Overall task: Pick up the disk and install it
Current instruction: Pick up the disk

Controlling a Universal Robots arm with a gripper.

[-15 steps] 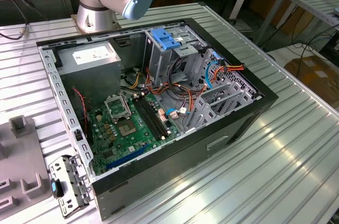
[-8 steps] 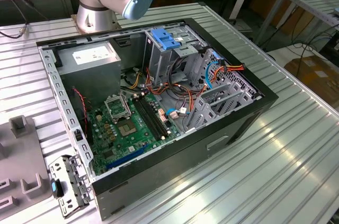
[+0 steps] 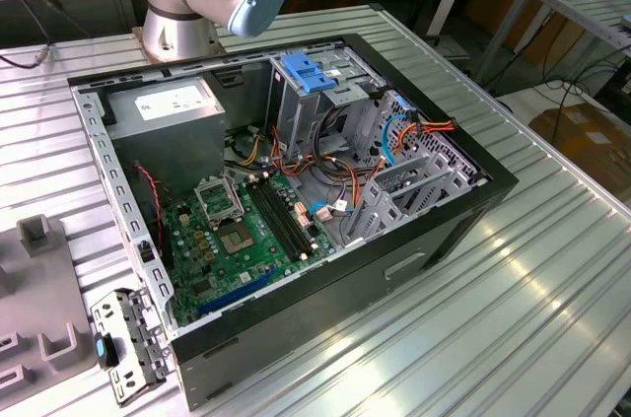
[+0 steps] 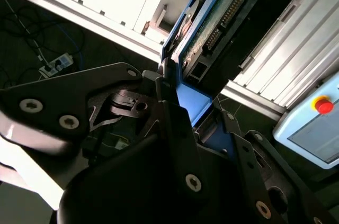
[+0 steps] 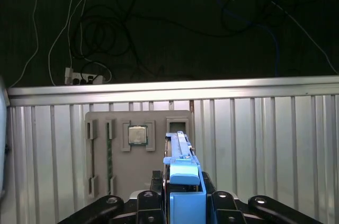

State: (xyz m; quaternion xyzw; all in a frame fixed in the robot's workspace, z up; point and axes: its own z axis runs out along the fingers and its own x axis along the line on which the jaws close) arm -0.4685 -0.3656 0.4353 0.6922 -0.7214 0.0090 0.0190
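My gripper is shut on the disk, which I see edge-on in the first wrist view as a bright blue carrier with a thin dark body standing up between the black fingers. In the second wrist view the gripper clamps the blue frame, and the disk shows its green circuit board and connector. The disk hangs in the air above a ribbed metal table, near that table's edge.
The open computer case lies on the table in the exterior view, with a pale-blue plate on its drive cage. A perforated bracket with a blue tab lies beside it. Below the gripper a grey fixture tray holds a processor chip.
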